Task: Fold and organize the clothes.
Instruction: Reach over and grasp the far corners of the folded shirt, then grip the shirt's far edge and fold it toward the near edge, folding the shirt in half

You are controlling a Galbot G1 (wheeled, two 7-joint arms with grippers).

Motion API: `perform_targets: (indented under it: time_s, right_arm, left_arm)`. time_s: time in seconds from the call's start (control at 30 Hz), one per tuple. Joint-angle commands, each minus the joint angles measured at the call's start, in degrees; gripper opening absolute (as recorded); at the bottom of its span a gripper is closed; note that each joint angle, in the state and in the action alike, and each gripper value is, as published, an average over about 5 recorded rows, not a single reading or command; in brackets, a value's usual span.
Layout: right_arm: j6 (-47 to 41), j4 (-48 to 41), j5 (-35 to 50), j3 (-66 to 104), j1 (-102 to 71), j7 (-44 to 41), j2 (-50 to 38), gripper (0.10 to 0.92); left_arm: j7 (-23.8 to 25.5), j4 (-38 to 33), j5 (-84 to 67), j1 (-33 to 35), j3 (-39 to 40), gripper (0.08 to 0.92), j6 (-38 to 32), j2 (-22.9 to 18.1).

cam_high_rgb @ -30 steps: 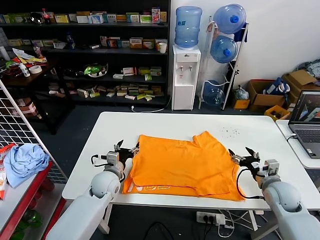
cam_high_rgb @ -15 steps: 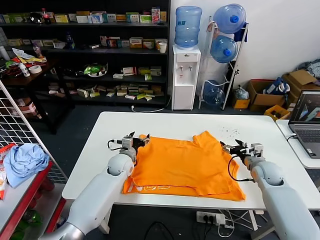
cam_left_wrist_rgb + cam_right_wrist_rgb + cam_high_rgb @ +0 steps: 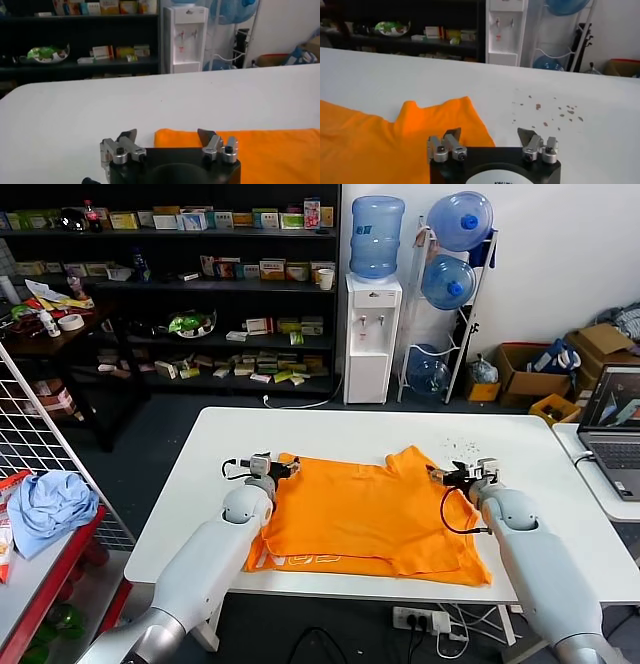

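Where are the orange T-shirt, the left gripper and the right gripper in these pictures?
orange T-shirt [image 3: 365,514]: head view, middle of the folded body.
left gripper [image 3: 167,138]: left wrist view, midway between the open fingertips, at the shirt's corner.
right gripper [image 3: 489,134]: right wrist view, midway between the open fingertips, at the sleeve's edge.

1. Head view: the camera sits high on the robot, facing forward and down across the white rectangular table [image 3: 200,474], with dark storage shelves [image 3: 180,284] and a white water dispenser [image 3: 371,334] behind. Both arms enter from the near edge.
2. Left wrist view: the camera sits low, close behind the left gripper [image 3: 167,142], looking level across the tabletop toward the same shelves and dispenser.
3. Right wrist view: the camera sits equally low behind the right gripper [image 3: 490,140], facing the same way.
4. Shared ground: all three views take in the bright orange cotton T-shirt [image 3: 370,514], the tabletop and the dispenser.
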Motion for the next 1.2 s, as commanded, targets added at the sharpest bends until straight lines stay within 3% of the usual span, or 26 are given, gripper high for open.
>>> perform_targets:
  time_s: [0.03, 0.6, 0.73, 0.83, 1.2]
  right_arm:
    - [0.0, -3.2, -1.9, -1.2, 2.4, -0.6, 1.3, 0.623]
    - [-0.9, -2.0, -2.5, -0.7, 1.5, 1.1, 1.8, 0.145]
    - [-0.7, -1.1, -1.6, -0.4, 1.0, 1.5, 1.4, 0.124]
    - [-0.4, 0.6, -0.8, -0.2, 0.1, 1.9, 0.8, 0.124]
    - [-0.2, 17.5, 2.4, 1.6, -9.8, 5.2, -4.3, 0.124]
  left_arm:
    - [0.3, 1.4, 0.3, -0.3, 0.1, 0.732, 0.6, 0.1]
    - [1.1, -2.2, 0.2, 3.2, -0.4, 0.247, 0.8, 1.6]
    - [1.3, -3.1, 0.2, 3.8, -0.6, 0.134, 0.4, 2.0]
    - [1.2, -4.1, 0.2, 4.4, -0.7, 0.097, -0.8, 2.6]
    - [0.3, -16.6, 1.8, 10.5, -1.0, 0.096, -5.7, 9.4]
